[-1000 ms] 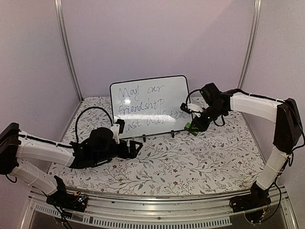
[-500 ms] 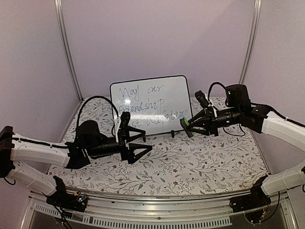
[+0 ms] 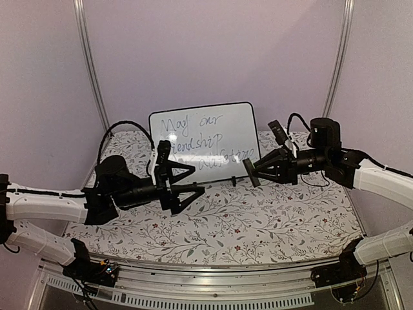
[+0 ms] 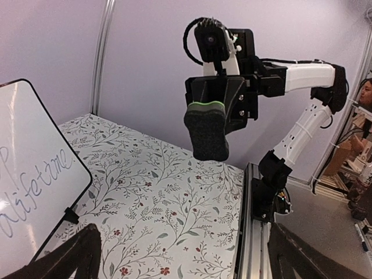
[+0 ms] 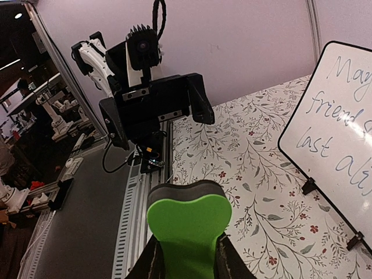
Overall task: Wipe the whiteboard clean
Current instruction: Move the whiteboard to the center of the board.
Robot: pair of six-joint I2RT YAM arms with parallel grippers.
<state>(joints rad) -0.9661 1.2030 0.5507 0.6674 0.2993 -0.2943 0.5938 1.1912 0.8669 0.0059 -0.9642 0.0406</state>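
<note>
The whiteboard looks light, stiff and tippy; brace its rim. The right claw pinches the eraser; the left claw gapes empty.

The whiteboard stands upright on the table, at the back and middle, just before the rear wall. The left arm reaches in from the near left. Its jaws hang above the table in front of the board's lower left part, spread apart and facing right. The right arm comes in from the right. Its jaws point left, just right of and before the board's lower right corner, and are closed on the eraser. The eraser is off the table and apart from the board. The two sets of jaws face each other across a gap, in front of the board's lower edge.
</note>
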